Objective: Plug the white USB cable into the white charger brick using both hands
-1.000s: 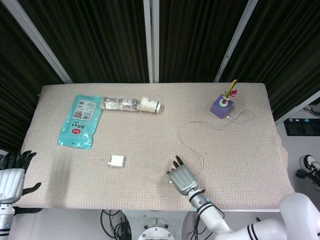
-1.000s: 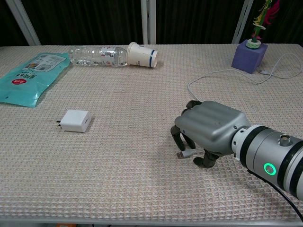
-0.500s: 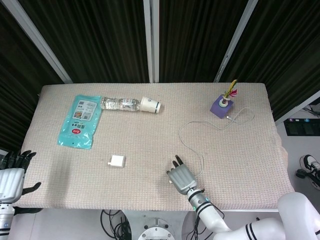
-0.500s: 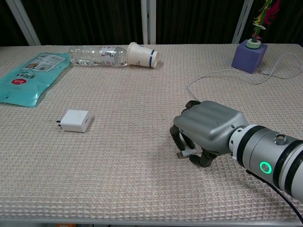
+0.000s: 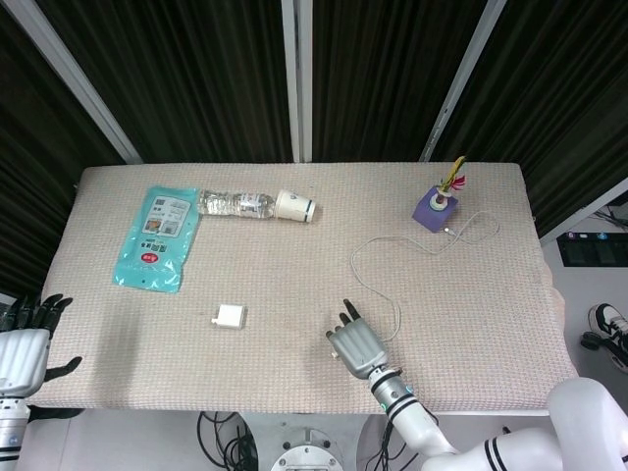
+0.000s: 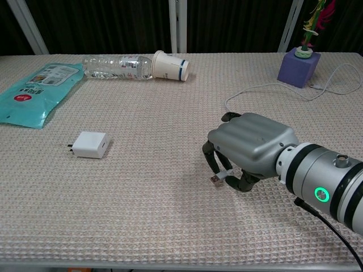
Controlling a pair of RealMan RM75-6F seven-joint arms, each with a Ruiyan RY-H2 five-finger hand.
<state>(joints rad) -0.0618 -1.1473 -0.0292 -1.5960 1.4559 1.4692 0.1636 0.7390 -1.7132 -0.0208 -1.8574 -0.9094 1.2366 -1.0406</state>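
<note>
Both hands in view | your right hand (image 6: 249, 150) has fingers curled down around the plug end of the white USB cable (image 6: 220, 178), pinching it just above the table (image 6: 170, 226) | your left hand (image 5: 22, 353) hangs off the table's left edge, fingers spread, holding nothing | white charger brick (image 6: 91, 144) lies well apart to the left.

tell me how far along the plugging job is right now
Done: nothing is joined yet. In hand: the right hand pinches the USB plug of the white cable. Left: the charger brick lies untouched, the left hand waits off the table edge.
</note>
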